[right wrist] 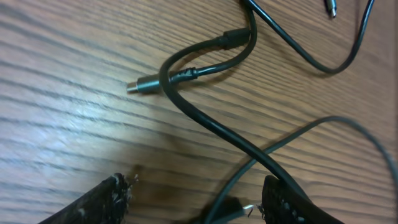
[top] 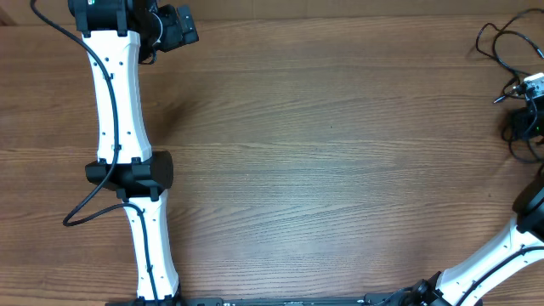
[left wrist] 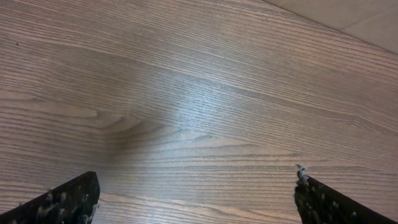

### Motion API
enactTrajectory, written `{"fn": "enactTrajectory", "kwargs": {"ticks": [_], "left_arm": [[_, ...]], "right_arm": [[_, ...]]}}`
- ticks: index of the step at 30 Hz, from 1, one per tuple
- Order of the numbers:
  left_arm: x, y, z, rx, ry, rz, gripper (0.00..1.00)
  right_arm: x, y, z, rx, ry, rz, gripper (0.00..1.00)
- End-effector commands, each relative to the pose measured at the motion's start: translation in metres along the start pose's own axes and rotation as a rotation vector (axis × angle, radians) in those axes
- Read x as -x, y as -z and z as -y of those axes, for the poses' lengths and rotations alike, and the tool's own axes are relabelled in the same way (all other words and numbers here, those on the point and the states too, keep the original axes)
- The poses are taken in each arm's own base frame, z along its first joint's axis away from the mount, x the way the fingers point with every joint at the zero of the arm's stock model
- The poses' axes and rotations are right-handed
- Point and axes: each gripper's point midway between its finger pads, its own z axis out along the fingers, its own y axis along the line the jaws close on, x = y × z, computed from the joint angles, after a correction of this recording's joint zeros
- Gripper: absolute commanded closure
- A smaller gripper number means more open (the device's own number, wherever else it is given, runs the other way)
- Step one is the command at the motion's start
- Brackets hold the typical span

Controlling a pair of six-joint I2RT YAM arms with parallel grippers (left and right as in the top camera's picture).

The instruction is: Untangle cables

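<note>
Brown wood with long grain lines makes up the worktop [top: 323, 170]. From above, the thin black cables [right wrist: 205, 118] lie in a loose mess at the far 2 o'clock edge, and some of it runs out of the picture.

The white left arm with black joints [top: 119, 93] reaches up the 9 o'clock side. Its left gripper [left wrist: 196, 180] sits at 11 o'clock, well apart from the cables. In the left wrist view its 2 dark fingers [left wrist: 62, 202] are spread wide, with only bare wood between them. It holds nothing.

The white right arm [top: 489, 263] comes in from 5 o'clock and goes up to the cables. In the right wrist view the right gripper [right wrist: 196, 183] hangs low over them. Its 2 black fingers [right wrist: 93, 205] are apart and nothing is pinched between them. 1 thicker cord curves from 11 o'clock down to 5 o'clock and runs right up to the finger on that side. I cannot tell if it touches the finger.

A small plug with a silvery tip [right wrist: 142, 85] lies flat on the wood at 10 o'clock in this view, and the thicker cord crosses over it. A thinner cord loops at 1 o'clock, next to another tiny plug end [right wrist: 331, 9]. 1 more thin cord bends in from 3 o'clock and slips under the thicker one.
</note>
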Motion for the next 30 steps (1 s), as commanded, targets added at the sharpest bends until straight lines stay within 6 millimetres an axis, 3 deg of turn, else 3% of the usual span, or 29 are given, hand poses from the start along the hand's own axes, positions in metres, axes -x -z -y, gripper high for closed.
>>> {"fn": "enactTrajectory", "kwargs": {"ticks": [1,5,9,13,17,21,27,30], "left_arm": [[0.003,0.022,0.009,-0.012,-0.011,0.05,0.0],[0.003,0.022,0.008,-0.012,-0.011,0.051,0.0],[0.003,0.022,0.009,-0.013,-0.011,0.051,0.0],[0.003,0.022,0.009,-0.013,-0.012,0.051,0.0],[0.003,0.022,0.009,-0.013,-0.012,0.051,0.0],[0.003,0.022,0.009,-0.013,-0.012,0.05,0.0],[0.003,0.022,0.009,-0.013,-0.012,0.051,0.0],[0.003,0.022,0.009,-0.013,-0.012,0.051,0.0]], "right_arm": [[-0.009,0.0,0.009,-0.067,0.194,-0.104,0.32],[-0.018,0.011,0.024,-0.163,0.266,-0.266,0.34],[0.002,0.028,0.029,-0.198,0.284,-0.244,0.39],[0.025,0.051,0.036,-0.237,0.248,-0.194,0.32],[0.029,0.068,0.03,-0.21,0.247,-0.192,0.31],[0.028,0.07,0.028,-0.197,0.247,-0.191,0.31],[0.055,0.065,0.027,-0.167,0.252,-0.008,0.31],[0.054,0.057,0.033,-0.185,0.252,0.013,0.32]]}}
